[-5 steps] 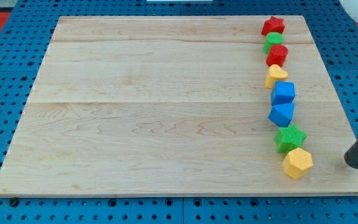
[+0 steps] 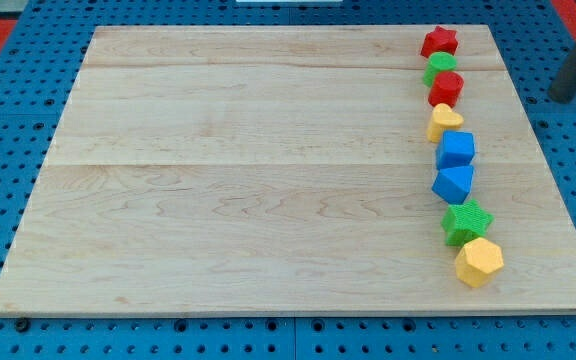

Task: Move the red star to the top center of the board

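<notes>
The red star (image 2: pixel 439 41) lies at the top right of the wooden board (image 2: pixel 248 170), at the head of a column of blocks. My tip (image 2: pixel 564 97) is off the board's right edge, to the right of the red star and slightly lower, well apart from every block. Below the star come a green block (image 2: pixel 440 64), a red block (image 2: pixel 446 88), a yellow heart-like block (image 2: pixel 444 122), a blue cube (image 2: pixel 457 149) and another blue block (image 2: pixel 454 183).
A green star (image 2: pixel 466 221) and a yellow hexagonal block (image 2: pixel 479 262) end the column near the board's bottom right. Blue pegboard (image 2: pixel 8 130) surrounds the board.
My tip has moved from beside the board's lower right edge up to beside its upper right edge. No block has moved.
</notes>
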Tool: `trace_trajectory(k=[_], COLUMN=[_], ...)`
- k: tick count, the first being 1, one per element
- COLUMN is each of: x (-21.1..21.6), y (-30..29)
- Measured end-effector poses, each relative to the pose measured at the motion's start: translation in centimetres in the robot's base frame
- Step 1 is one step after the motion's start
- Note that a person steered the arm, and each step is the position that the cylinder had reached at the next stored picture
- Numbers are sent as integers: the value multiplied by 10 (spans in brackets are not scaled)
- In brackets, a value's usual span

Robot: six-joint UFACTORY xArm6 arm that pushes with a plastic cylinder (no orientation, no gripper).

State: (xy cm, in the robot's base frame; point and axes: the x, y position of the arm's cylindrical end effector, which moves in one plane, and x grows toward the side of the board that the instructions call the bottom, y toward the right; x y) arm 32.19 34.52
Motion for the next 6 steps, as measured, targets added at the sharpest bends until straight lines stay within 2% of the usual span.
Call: trace_trajectory(k=[1, 2, 3, 4, 5, 6], x=[-15, -47, -81, -80, -81, -92], y=[-20, -45, -45, -141, -267, -247])
